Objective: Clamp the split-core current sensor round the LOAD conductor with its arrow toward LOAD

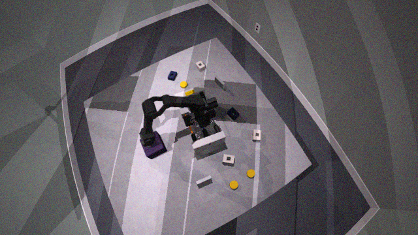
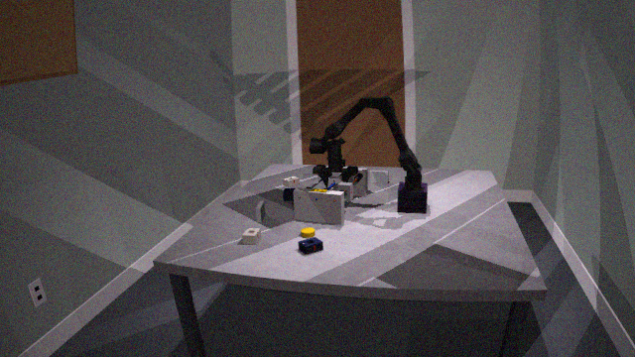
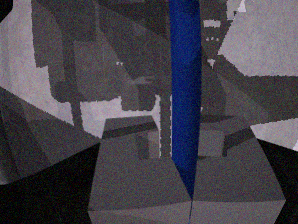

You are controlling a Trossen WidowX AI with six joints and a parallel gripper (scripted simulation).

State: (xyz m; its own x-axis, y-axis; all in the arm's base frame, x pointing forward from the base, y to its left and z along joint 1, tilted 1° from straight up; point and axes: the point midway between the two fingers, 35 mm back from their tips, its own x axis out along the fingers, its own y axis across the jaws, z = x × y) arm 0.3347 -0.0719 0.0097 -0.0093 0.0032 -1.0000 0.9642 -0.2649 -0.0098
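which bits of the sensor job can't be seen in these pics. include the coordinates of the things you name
- Arrow on the sensor: not readable in any view; in the wrist view the blue conductor [image 3: 185, 75] runs down into the gap between the two grey halves.
- LOAD marker: too small and grainy in the top and exterior views.
- Latch: no view shows it.
- Fingertips of the gripper [image 1: 206, 130] [image 2: 337, 180]: lost among dark parts from above, too small in the exterior view.

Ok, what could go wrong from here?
The sensor is not latched yet: its halves still stand apart, and no latch shows, so it could spring open when released. The arrow is not readable, so it may point away from LOAD. The blue wire runs right against the sensor, so backing away could tug it.
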